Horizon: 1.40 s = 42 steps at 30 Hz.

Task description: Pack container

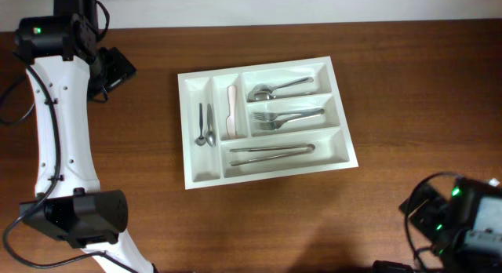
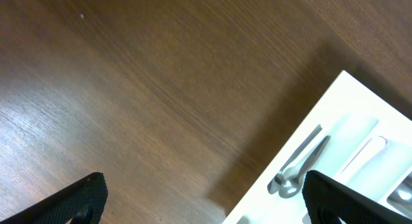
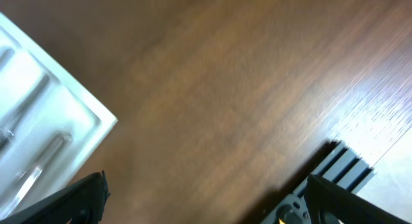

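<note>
While left pincer (image 2: 206, 197) and right pincer (image 3: 209, 198) hang wide open, gripping nothing, tray (image 1: 188, 147) sits on bench (image 1: 392, 85) with cutlery (image 1: 276, 116) inside.

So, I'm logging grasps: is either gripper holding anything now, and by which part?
Nothing is held. The left gripper and the right gripper both stand open and empty over the table.

White five-compartment container (image 1: 267, 121) flat at mid-tabletop, slightly skewed (spoons, forks, knives already sorted inside).
</note>
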Tool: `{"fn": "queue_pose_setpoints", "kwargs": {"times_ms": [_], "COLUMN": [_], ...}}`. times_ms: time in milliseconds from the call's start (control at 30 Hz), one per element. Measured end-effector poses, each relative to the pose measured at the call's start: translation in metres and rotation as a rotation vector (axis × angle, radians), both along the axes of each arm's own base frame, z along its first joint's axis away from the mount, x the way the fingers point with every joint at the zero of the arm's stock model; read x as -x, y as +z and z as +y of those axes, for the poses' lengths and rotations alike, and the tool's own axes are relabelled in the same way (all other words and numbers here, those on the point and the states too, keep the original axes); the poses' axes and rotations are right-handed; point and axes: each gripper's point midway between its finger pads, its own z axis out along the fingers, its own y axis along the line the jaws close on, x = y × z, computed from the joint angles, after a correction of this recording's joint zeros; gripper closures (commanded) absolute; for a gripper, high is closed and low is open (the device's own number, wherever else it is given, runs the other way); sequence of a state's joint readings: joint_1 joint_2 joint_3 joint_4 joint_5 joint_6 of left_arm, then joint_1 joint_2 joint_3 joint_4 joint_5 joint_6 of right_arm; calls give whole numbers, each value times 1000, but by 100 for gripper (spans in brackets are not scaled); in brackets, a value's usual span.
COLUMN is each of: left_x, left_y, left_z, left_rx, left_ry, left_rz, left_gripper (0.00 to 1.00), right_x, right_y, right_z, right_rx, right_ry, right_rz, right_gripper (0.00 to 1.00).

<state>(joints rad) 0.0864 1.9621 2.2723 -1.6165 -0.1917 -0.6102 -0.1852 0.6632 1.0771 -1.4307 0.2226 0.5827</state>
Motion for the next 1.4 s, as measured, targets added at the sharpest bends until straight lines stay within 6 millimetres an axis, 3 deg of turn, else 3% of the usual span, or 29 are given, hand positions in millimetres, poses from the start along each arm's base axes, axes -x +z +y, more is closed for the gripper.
{"fn": "queue_pose_setpoints", "kwargs": {"times_ms": [133, 300, 400, 433, 567, 667, 733, 800, 1167, 1400], "left_x": [0, 0, 0, 0, 0, 0, 0, 0, 0, 0], "left_y": [0, 0, 0, 0, 0, 0, 0, 0, 0, 0], "left_z": [0, 0, 0, 0, 0, 0, 0, 0, 0, 0], "left_rx": [0, 0, 0, 0, 0, 0, 0, 0, 0, 0], "left_ry": [0, 0, 0, 0, 0, 0, 0, 0, 0, 0], "left_rz": [-1, 0, -1, -1, -1, -1, 0, 0, -1, 0], "left_gripper": [1, 1, 1, 1, 1, 1, 1, 1, 1, 1], "right_x": [9, 5, -27, -48, -80, -92, -93, -89, -77, -76], "right_y": [-19, -7, 27, 52, 70, 33, 0, -20, -65, -87], "right_z": [3, 1, -12, -18, -25, -20, -11, -3, 10, 29], "right_rx": [-21, -10, 49, 83, 122, 115, 98, 88, 168, 409], "right_ry": [-33, -51, -76, -85, -86, -57, -20, 13, 134, 471], "right_rz": [-43, -150, -354, -494, -690, -685, -655, -651, -673, -510], "right_gripper": [1, 1, 1, 1, 1, 1, 1, 1, 1, 1]}}
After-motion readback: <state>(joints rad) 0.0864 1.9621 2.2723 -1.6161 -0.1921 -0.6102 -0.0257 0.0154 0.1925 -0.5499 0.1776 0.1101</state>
